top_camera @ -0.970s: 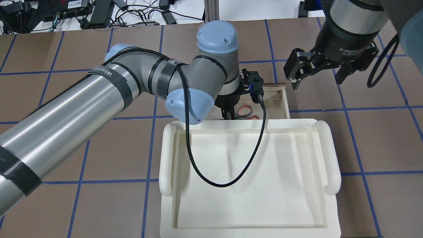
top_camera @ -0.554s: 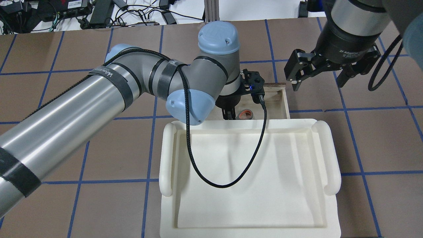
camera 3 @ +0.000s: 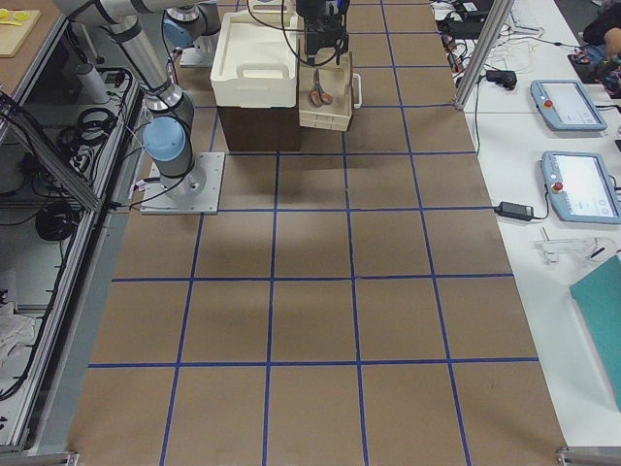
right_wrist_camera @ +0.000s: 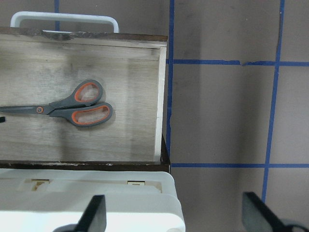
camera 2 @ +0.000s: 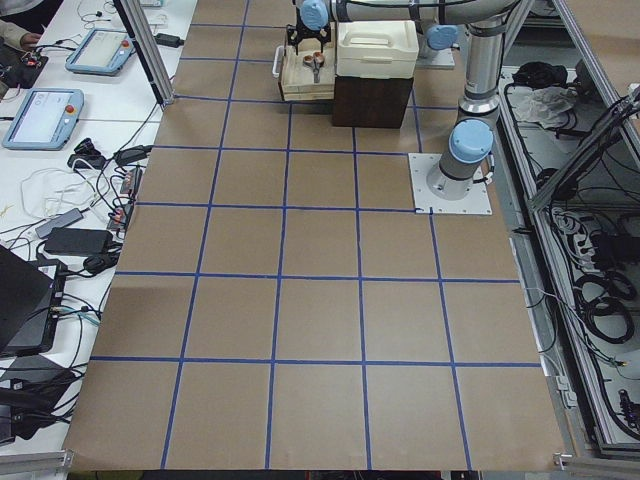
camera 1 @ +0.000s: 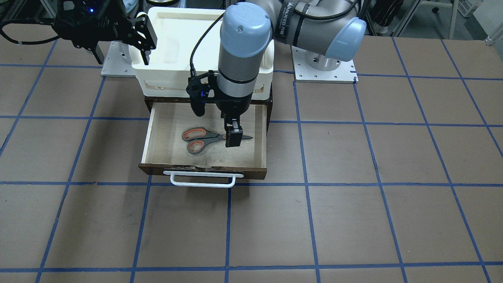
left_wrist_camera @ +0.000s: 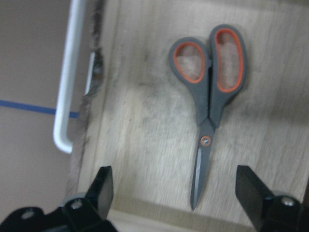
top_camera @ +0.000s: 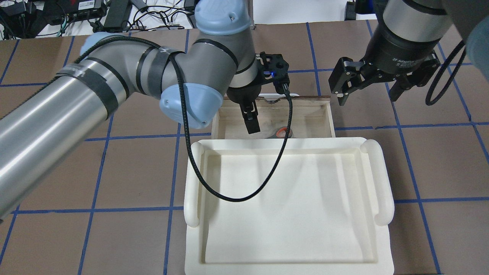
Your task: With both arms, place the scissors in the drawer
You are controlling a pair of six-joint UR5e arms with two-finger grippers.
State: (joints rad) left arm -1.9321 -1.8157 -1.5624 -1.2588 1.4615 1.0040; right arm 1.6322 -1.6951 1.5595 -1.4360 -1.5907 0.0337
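Scissors (camera 1: 204, 138) lay flat in open drawer (camera 1: 148, 138), long axis along its front, blades under the wide-spread, empty left gripper (camera 1: 232, 139), probably clear of them; right gripper (top_camera: 367, 93), also spread and empty, stood farther off.

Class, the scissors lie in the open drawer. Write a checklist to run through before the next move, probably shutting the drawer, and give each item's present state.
1. Scissors flat on the floor of the drawer, clear of its walls: ok.
2. Left gripper jaws open, off the scissors: ok.
3. Left gripper clear of the drawer: not ok, it hangs over the inside.
4. White handle unobstructed: ok.
5. Right gripper at the handle: not ok, it hovers off to the drawer's side, jaws open.
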